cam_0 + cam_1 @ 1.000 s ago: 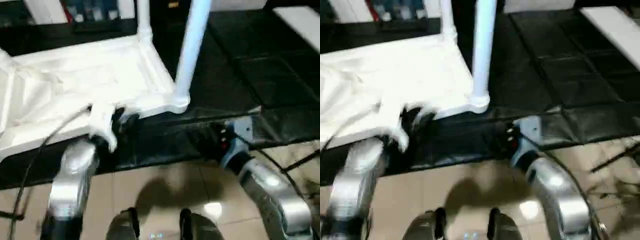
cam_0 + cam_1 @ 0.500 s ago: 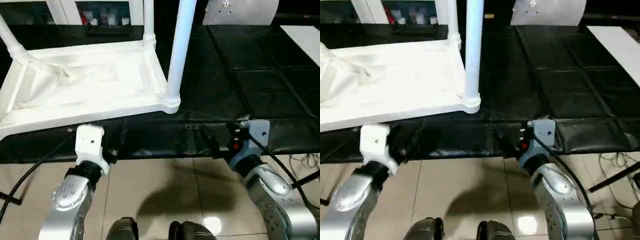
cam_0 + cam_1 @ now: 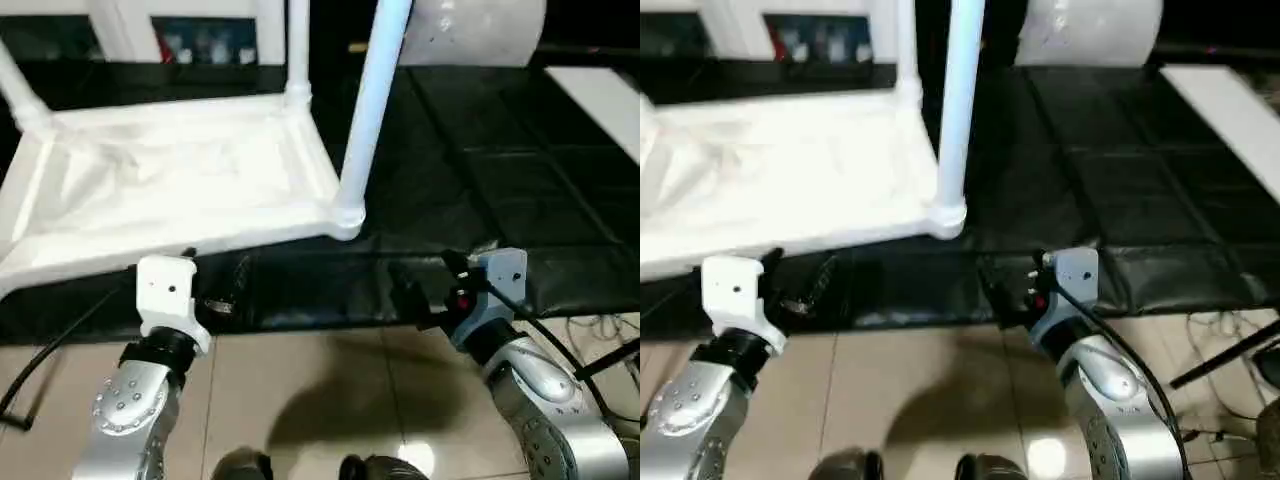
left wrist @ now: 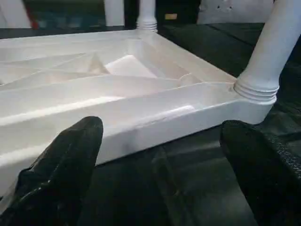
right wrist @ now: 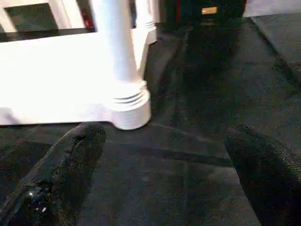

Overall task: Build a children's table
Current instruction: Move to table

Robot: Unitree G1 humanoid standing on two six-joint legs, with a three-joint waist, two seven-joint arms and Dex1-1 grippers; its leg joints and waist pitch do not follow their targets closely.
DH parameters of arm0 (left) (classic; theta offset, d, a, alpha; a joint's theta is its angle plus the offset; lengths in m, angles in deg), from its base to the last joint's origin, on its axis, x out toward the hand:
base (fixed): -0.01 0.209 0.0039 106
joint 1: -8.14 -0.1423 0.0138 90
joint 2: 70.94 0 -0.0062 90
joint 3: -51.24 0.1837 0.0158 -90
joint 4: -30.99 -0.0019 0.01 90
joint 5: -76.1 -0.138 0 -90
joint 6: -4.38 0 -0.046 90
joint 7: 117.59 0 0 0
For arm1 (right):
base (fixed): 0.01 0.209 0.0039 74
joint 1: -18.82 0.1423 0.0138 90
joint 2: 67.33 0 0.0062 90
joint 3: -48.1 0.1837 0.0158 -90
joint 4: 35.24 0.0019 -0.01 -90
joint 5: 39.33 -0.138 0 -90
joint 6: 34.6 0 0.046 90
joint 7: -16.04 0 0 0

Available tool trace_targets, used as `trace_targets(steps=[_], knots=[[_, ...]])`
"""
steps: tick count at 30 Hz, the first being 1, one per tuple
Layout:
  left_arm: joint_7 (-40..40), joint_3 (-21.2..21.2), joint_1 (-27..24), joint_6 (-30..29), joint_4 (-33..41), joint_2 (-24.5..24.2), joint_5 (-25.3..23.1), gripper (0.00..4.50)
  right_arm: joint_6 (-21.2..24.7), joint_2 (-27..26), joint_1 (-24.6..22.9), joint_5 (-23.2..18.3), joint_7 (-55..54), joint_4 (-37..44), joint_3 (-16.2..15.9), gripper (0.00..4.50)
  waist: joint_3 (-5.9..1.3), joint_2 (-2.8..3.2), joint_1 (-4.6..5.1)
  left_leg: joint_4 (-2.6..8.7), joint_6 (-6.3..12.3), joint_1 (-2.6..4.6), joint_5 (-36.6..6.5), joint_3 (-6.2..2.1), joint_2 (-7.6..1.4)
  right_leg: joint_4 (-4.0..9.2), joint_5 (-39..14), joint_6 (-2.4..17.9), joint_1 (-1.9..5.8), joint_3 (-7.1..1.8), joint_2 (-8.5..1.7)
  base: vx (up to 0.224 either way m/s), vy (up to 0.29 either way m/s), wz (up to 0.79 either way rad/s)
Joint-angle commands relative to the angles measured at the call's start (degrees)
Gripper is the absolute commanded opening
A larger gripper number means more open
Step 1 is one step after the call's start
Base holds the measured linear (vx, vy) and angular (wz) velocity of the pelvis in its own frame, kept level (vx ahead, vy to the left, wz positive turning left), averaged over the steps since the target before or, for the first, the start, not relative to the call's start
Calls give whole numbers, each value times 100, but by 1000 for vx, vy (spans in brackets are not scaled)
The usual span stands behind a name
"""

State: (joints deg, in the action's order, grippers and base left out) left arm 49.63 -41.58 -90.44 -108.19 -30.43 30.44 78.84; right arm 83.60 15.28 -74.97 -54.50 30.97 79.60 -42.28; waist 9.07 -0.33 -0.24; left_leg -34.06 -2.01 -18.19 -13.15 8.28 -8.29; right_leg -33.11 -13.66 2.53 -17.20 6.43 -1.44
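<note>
Both arms have drawn back from the children's table since the earlier frames: a second ago the left claw was up against the near rim of the top, and it now sits at the front edge of the black tabletop, apart from the rim.

The children's table lies upside down on the black tabletop, ribbed underside up. The near right leg stands upright in its corner socket. A far right leg stands in its socket behind it, and a far left leg rises at a slant from the far left corner. The near left corner lies beyond the edge of the head views, so a fourth leg cannot be confirmed.

The left claw is spread wide and empty, its fingers just short of the near rim. The right claw is likewise spread wide and empty, facing the near right socket and not touching it.

Assessment: assembly appears largely complete, with at least three legs seated. Remaining steps are probably verification of the fourth leg and turning the table upright.

A cabinet stands behind the tabletop.
</note>
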Motion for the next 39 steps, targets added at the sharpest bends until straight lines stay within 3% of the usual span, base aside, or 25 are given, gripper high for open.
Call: trace_targets(steps=[1, 3, 4, 5, 6, 7, 8, 10, 11, 12, 14, 16, 18, 19, 20, 21, 23, 24, 25, 26, 27, 29, 31, 35, 39], knots=[[42, 64, 16, -45, 96, -18, 49, 442, -67, 21, 22, 19, 13, 43, -1, 450, -316, -26, -218, 3, 638, -395, -775, -139, -155, 853, -3999, 477, 510, -873, -1146, 145, 3, -3], [28, 69, 28, -55, 91, -34, 61, 442, -96, 22, 13, 23, 22, 40, -17, 450, -448, 112, -220, 247, 715, -330, -5, -181, -254, 616, -2480, 675, 473, -502, -613, 142, 11, -2], [24, 69, 34, -63, 88, -38, 66, 442, -115, 25, 10, 31, 24, 34, -28, 450, -448, 112, -220, 247, 715, -330, -5, -181, -254, 616, -2480, 675, 473, -502, -613, 194, 43, 7], [24, 69, 34, -64, 88, -38, 66, 442, -115, 25, 10, 32, 24, 34, -28, 450, -553, 232, -91, 410, 1082, 260, 331, -468, -588, 203, -1149, 688, 32, -251, -304, 194, 43, 7], [25, 65, 43, -71, 83, -46, 72, 442, -149, 32, 8, 49, 25, 20, -48, 450, -565, 238, 57, 450, 1479, 569, 485, -748, -808, -88, -879, 592, -283, -164, -218, 201, 28, 12], [26, 62, 45, -73, 82, -45, 79, 442, -147, 38, 8, 59, 26, 17, -62, 450, -567, 195, 115, 380, 2405, 955, 718, -1034, -1163, -638, -768, 27, -870, -348, -398, 162, -1, 12], [30, 63, 47, -76, 81, -46, 83, 442, -152, 44, 9, 65, 31, 15, -69, 450, -540, 172, 116, 350, 2569, 897, 870, -957, -1129, -722, -573, -121, -973, -400, -444, 162, -1, 12], [29, 64, 52, -75, 76, -50, 93, 442, -163, 49, 13, 72, 38, 10, -76, 450, -464, 3, 121, 330, 2409, 479, 218, -400, -455, -293, 190, -16, -744, -524, -470, 118, -44, 10], [29, 64, 52, -75, 76, -50, 93, 442, -163, 49, 13, 72, 38, 10, -76, 450, -492, -237, -94, -370, 1788, -244, -684, -89, 325, 436, -923, 647, 243, -1375, -1161, 113, -72, 9], [26, 65, 56, -76, 72, -54, 97, 442, -169, 48, 13, 74, 39, 6, -76, 450, -507, -231, -179, -585, 1479, -360, -583, -195, 224, 551, -1484, 1064, 416, -1514, -1369, 134, -87, -1], [15, 81, 69, -67, 60, -72, 128, 442, -225, 34, 11, 72, -6, -1, -34, 450, -454, -230, -208, -746, 719, -636, -79, -334, 149, 476, -1816, 1545, 562, -1277, -1200, 129, -45, -14], [4, 97, 68, -78, 54, -96, 149, 442, -241, 45, 12, 72, -20, -6, -7, 450, -318, 43, -178, -156, 483, -441, 297, -310, -59, 631, -2601, 1523, 295, -710, -830, 117, 5, -8], [-4, 103, 62, -84, 50, -109, 161, 442, -260, 48, 14, 73, -34, -16, 8, 450, -307, 249, -116, 293, 448, -184, -486, -345, -256, 537, -2647, 1104, 176, -455, -444, 125, 53, -4], [-20, 110, 61, -93, 46, -119, 176, 442, -278, 57, 20, 73, -33, -22, 15, 450, -446, 344, 188, 561, 587, 355, -1983, -868, -641, -169, -1575, 731, -178, -311, -102, 167, 62, 0], [-27, 114, 62, -97, 44, -123, 182, 442, -285, 62, 23, 73, -31, -25, 17, 450, -494, 350, 240, 581, 848, 516, -1978, -1017, -741, -386, -1132, 591, -311, -327, -129, 167, 62, 0], [-30, 114, 64, -101, 43, -124, 182, 442, -286, 63, 26, 72, -31, -27, 18, 450, -551, 326, 314, 504, 1774, 652, -1146, -1191, -775, -631, -657, 73, -525, -322, -163, 166, 34, 5], [-94, 146, 111, -146, 3, -184, 185, 442, -316, 92, 83, 82, -13, -75, 17, 450, -549, 190, 333, 365, 2871, 638, 83, -1147, -811, -746, -326, -409, -812, -477, -366, 127, 6, 0], [-123, 166, 135, -157, -20, -223, 187, 442, -335, 105, 109, 94, 0, -103, 13, 450, -567, 11, 282, 209, 2768, 362, 527, -842, -500, -320, 303, -296, -696, -715, -557, 95, -30, 11], [-123, 166, 135, -157, -20, -223, 187, 442, -335, 105, 109, 94, 0, -103, 13, 450, -580, -174, 115, -159, 2065, -239, 167, -335, 147, 225, 690, 46, -146, -1132, -846, 86, -72, 12], [-141, 178, 150, -163, -35, -248, 190, 442, -349, 112, 126, 103, 9, -120, 9, 450, -597, -269, 91, -315, 1758, -476, 133, -315, 251, 272, 719, 153, 140, -1317, -1007, 86, -72, 12], [-273, 220, 228, -158, -104, -348, 213, 442, -370, 109, 158, 99, 19, -156, 14, 450, -702, -272, 47, -189, 1058, -613, 811, -421, 100, -63, 2030, 260, 346, -1184, -1002, 92, -80, -7], [-507, 246, 402, -138, -272, -481, 303, 442, -372, 82, 212, 30, 45, -215, 51, 450, -683, -129, 25, 28, 326, -344, 1500, -389, 69, -235, 4276, 176, 73, -900, -483, 66, -67, -6], [-991, 285, 813, 19, -718, -741, 482, 442, -528, 140, 317, -1, 241, -342, 45, 450, -697, -23, 23, 103, 226, -324, 1501, -409, -91, -276, 4098, 455, 59, -822, -444, 11, -31, 6], [-1581, 368, 1341, 38, -1348, -1037, 591, 442, -601, 116, 494, -336, 498, -433, 153, 450, -584, 51, 14, 287, 194, -179, -159, -435, -339, 2, 802, 1211, -99, -770, -582, 0, 0, 0], [-2340, 626, 1745, -45, -1774, -1430, 669, 442, -673, 337, 656, -243, 731, -568, 53, 450, -501, 43, 21, 383, 67, -128, -1461, -400, -324, 198, -1367, 1091, -163, -829, -645, -89, 36, -2]])
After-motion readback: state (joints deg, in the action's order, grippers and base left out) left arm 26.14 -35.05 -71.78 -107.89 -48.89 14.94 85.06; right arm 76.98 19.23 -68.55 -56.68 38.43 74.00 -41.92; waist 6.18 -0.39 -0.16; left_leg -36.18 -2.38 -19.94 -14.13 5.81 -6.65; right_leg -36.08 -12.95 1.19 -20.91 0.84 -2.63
